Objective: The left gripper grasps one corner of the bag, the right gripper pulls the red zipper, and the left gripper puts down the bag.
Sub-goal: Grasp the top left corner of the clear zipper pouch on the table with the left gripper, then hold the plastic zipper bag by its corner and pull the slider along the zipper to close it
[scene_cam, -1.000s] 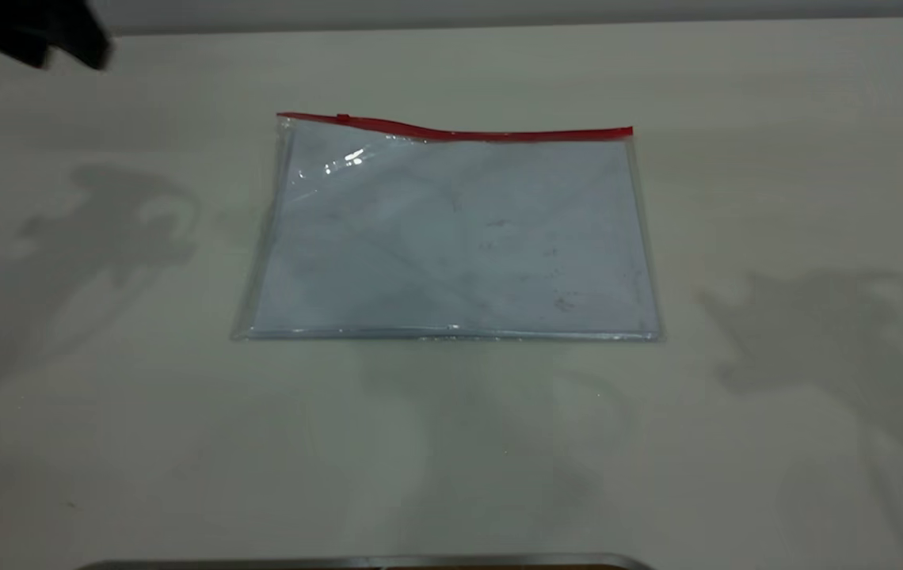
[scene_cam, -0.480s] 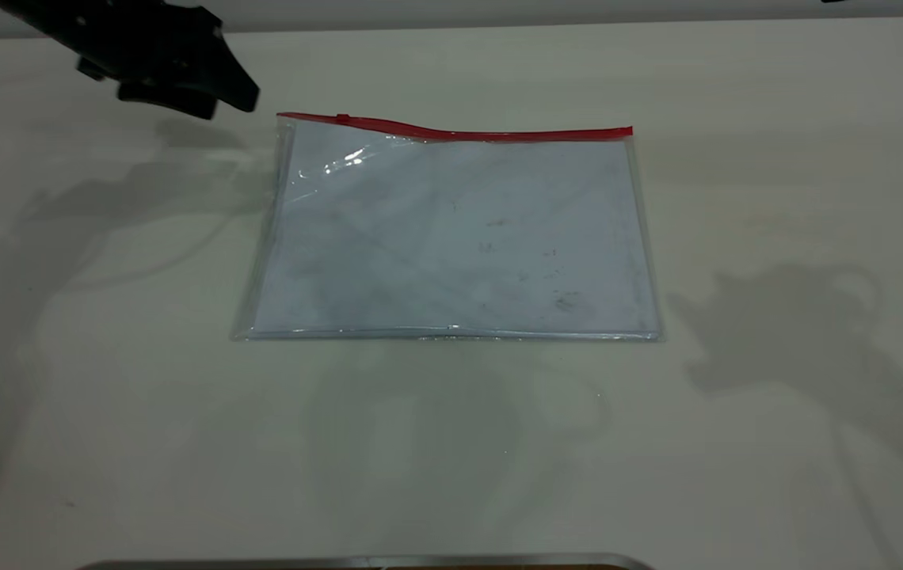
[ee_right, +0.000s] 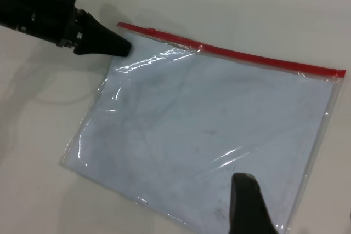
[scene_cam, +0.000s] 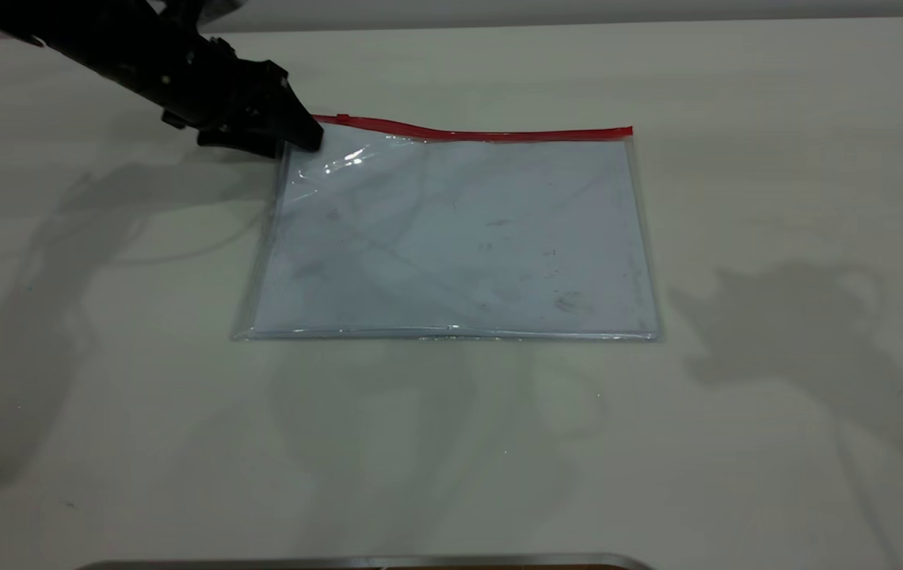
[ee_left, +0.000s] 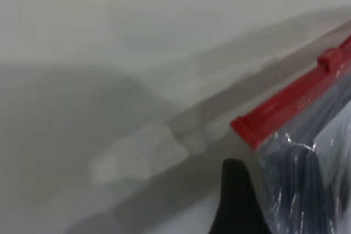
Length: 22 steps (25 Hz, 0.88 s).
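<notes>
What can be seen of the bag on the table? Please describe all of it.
The bag is a flat rectangular pouch of clear plastic with a bluish-white sheet inside and faint smudges. The red zipper runs along its far edge, slightly wavy, its small slider tab near the left end. It lies on the table. The left gripper is at the corner of the bag there; contact cannot be judged.

A pale off-white bench [scene_cam: 737,119] fills the view; soft grey shadows lie at 3 and 9 o'clock, grey wall [scene_cam: 499,9] at 12.
</notes>
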Each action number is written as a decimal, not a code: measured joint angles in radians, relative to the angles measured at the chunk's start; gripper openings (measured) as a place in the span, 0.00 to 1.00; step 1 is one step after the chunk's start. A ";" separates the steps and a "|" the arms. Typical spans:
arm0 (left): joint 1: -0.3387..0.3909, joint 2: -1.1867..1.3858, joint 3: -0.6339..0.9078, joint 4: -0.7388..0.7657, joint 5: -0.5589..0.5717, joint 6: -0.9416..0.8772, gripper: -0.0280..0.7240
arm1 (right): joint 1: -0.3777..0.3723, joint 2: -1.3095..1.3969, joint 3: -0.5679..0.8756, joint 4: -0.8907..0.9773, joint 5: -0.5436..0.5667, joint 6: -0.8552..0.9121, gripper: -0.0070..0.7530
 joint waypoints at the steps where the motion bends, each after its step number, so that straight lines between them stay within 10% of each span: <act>1: -0.002 0.007 -0.007 -0.002 0.014 0.000 0.80 | 0.000 0.000 0.000 0.001 0.000 0.000 0.64; 6: -0.006 0.015 -0.011 -0.002 0.061 0.004 0.69 | 0.000 0.000 0.000 0.005 0.000 0.000 0.64; 13: -0.016 0.014 -0.011 -0.005 0.098 0.079 0.12 | 0.000 0.019 -0.004 0.008 0.058 -0.009 0.59; 22: -0.083 -0.084 -0.011 -0.012 0.121 0.397 0.11 | 0.002 0.256 -0.212 0.032 0.066 -0.170 0.55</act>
